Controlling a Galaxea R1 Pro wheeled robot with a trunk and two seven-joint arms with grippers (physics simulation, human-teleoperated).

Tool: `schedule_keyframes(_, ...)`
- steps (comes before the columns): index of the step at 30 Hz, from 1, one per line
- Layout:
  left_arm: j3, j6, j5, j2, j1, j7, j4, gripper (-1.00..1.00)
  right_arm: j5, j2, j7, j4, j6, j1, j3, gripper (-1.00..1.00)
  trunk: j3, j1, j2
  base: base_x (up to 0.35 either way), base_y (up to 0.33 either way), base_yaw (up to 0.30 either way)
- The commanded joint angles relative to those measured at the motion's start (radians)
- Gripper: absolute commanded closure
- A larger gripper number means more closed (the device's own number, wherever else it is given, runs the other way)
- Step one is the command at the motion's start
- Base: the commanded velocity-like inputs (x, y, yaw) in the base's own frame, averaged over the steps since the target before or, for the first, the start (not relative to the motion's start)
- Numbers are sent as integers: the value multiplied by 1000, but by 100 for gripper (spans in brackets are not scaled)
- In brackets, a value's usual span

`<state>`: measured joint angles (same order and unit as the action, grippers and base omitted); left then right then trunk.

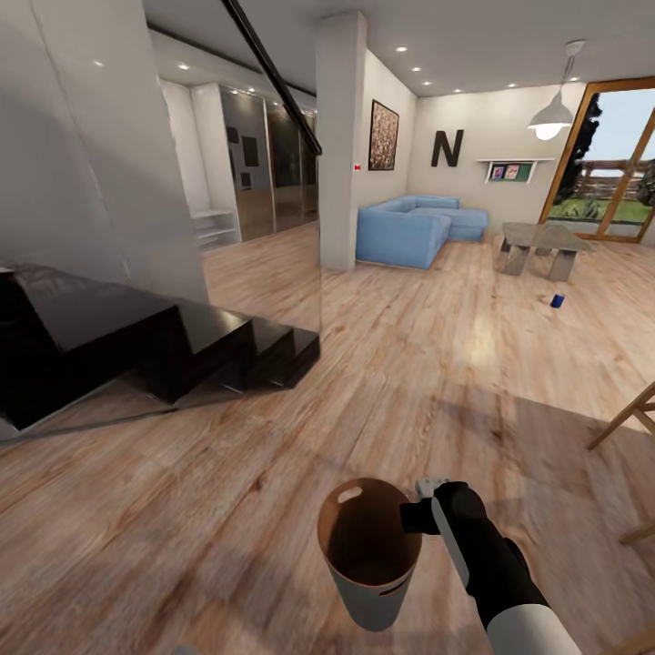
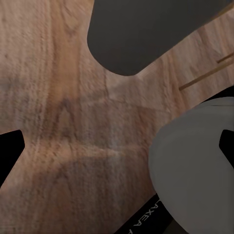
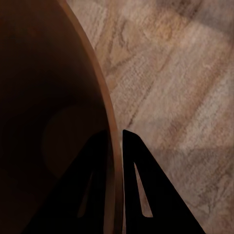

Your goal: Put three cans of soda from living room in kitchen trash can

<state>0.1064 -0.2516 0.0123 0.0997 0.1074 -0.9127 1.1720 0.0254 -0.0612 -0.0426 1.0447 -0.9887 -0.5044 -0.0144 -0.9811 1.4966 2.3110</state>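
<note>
As wrist reveals: end effector (image 3: 117, 183) astride tash can (image 3: 48, 122) rim.

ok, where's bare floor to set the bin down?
The right end effector holds the bin by its rim. Bare wood floor lies left of it, below the black stairs, and ahead toward the blue sofa. Tighter at right, by wooden legs.
</note>
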Motion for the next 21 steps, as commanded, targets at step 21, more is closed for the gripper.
schedule_keyframes(21,0,2,0,0,0,0,0,-100,-21,0,-5,1,1,0,0,100,0,0,0,125,0,-3)
